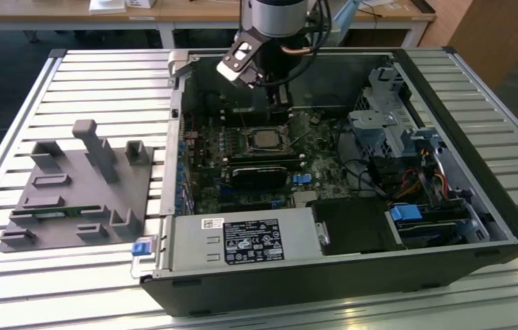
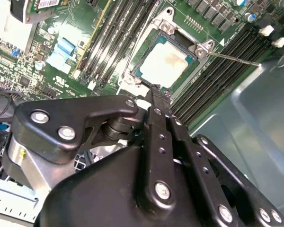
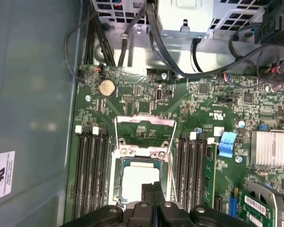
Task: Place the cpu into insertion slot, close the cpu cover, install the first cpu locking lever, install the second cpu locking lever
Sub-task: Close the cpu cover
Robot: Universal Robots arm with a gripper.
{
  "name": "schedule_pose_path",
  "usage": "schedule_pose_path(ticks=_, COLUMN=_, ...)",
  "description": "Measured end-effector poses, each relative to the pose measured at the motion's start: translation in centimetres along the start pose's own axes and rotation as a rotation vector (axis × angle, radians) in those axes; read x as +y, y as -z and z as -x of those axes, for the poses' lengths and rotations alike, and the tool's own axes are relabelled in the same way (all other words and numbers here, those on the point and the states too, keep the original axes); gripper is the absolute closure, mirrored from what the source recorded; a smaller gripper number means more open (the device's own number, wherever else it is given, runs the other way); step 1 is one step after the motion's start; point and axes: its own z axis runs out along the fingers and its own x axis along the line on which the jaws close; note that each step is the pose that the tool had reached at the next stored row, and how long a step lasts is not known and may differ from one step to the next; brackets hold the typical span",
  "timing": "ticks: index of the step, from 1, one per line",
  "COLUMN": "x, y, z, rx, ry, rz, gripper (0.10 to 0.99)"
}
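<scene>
Black gripper (image 2: 157,90) up close in the second wrist view, jaws pressed together with nothing between them, tips poised just above one edge of the insertion slot (image 2: 180,41). Seated flat in that slot, the cpu (image 2: 165,61), dull silver top facing up, green rim square inside the black frame. Not yet lowered, the cpu cover (image 3: 144,119): in the first wrist view, a thin silver frame tilted back from its hinges, green motherboard (image 3: 203,104) visible through its window. Jutting sideways from a socket corner over the long black memory slots (image 2: 213,80), one thin locking lever (image 2: 234,58), unlatched by the look of it; the other lever too hard to pick out with any certainty. Round coin cell (image 3: 106,87) beyond the raised cover, cables looping from the drive bays behind. In the exterior view, arm angled down into an open computer case (image 1: 332,282) lying on a slatted metal worktop (image 1: 103,75), gripper directly over the socket; grey fixture tray (image 1: 75,192) well apart on the exterior view's left, outside the case. By these pictures, first of four steps done: chip in place. Left to do: closing the cover and fastening both levers.
</scene>
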Motion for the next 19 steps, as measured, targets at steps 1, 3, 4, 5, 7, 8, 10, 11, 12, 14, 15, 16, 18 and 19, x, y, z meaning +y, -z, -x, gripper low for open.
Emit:
schedule_pose_path(ticks=1, x=0.07, y=0.00, z=0.00, rx=0.0000, ry=0.000, rz=0.000, gripper=0.980)
schedule_pose_path(ticks=3, x=0.45, y=-0.02, z=0.02, rx=-0.0002, ry=0.000, rz=-0.001, gripper=0.980)
schedule_pose_path(ticks=4, x=0.67, y=-0.04, z=0.03, rx=-0.0001, ry=0.000, rz=-0.002, gripper=0.980)
schedule_pose_path(ticks=5, x=0.78, y=-0.05, z=0.04, rx=-0.0001, ry=0.000, rz=-0.003, gripper=0.980)
schedule_pose_path(ticks=7, x=0.81, y=0.07, z=0.04, rx=-0.0003, ry=0.000, rz=-0.004, gripper=0.980)
schedule_pose_path(ticks=8, x=0.82, y=0.20, z=0.04, rx=-0.0001, ry=0.000, rz=-0.004, gripper=0.980)
schedule_pose_path(ticks=10, x=0.86, y=0.64, z=0.03, rx=0.0000, ry=0.000, rz=-0.004, gripper=0.980)
schedule_pose_path(ticks=11, x=0.88, y=0.91, z=0.03, rx=0.0000, ry=0.000, rz=-0.004, gripper=0.980)
schedule_pose_path(ticks=12, x=0.90, y=1.18, z=0.02, rx=0.0001, ry=0.000, rz=-0.004, gripper=0.980)
schedule_pose_path(ticks=14, x=0.93, y=1.61, z=0.02, rx=-0.0001, ry=0.000, rz=-0.004, gripper=0.980)
schedule_pose_path(ticks=15, x=0.94, y=1.72, z=0.02, rx=0.0000, ry=0.000, rz=-0.004, gripper=0.980)
schedule_pose_path(ticks=16, x=0.95, y=1.79, z=0.02, rx=0.0000, ry=0.000, rz=-0.004, gripper=0.980)
schedule_pose_path(ticks=18, x=1.07, y=1.78, z=0.02, rx=0.0005, ry=0.000, rz=-0.004, gripper=0.980)
schedule_pose_path(ticks=19, x=1.14, y=1.78, z=0.03, rx=0.0003, ry=0.000, rz=-0.005, gripper=0.980)
